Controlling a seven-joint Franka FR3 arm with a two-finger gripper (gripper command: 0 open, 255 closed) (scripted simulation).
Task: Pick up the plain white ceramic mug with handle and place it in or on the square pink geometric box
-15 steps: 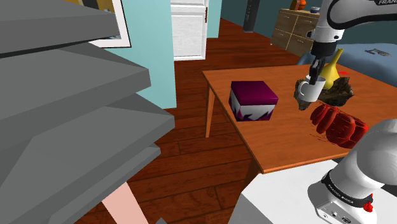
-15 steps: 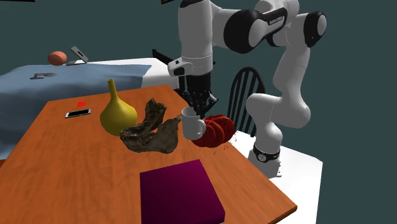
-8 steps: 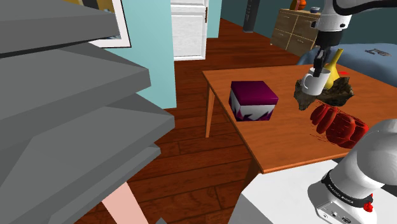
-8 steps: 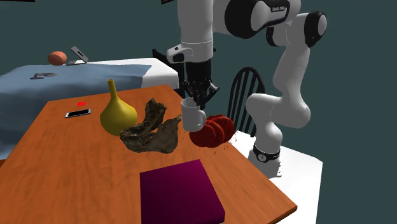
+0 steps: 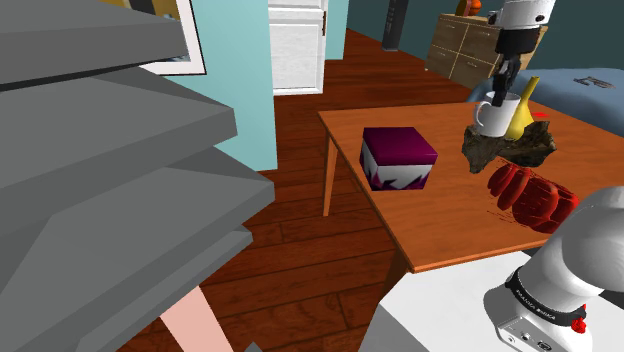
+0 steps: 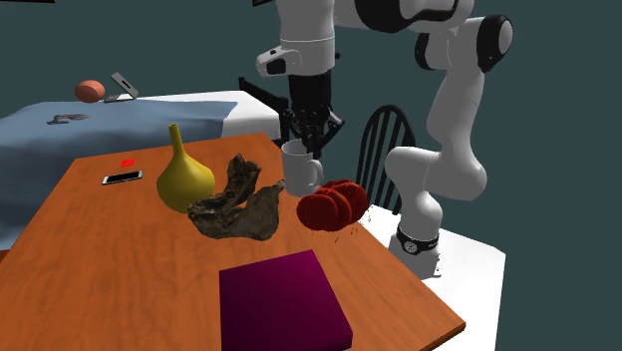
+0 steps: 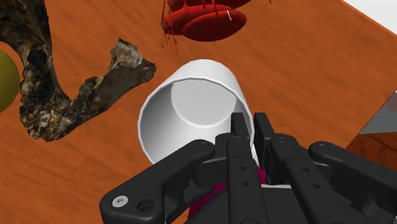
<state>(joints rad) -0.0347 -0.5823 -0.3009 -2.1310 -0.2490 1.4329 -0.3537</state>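
- lifted higher than a second ago, the white mug hangs clear of the wooden table, open end up, its handle toward the second exterior view's right.
- the gripper comes down from above, its black fingers clamped on the mug's rim wall.
- below the mug lie a gnarled brown piece and a red lump.
- a yellow vase stands just beside the brown piece.
- the dark pink box sits on the table well apart from the mug, toward the shoulder view's left.
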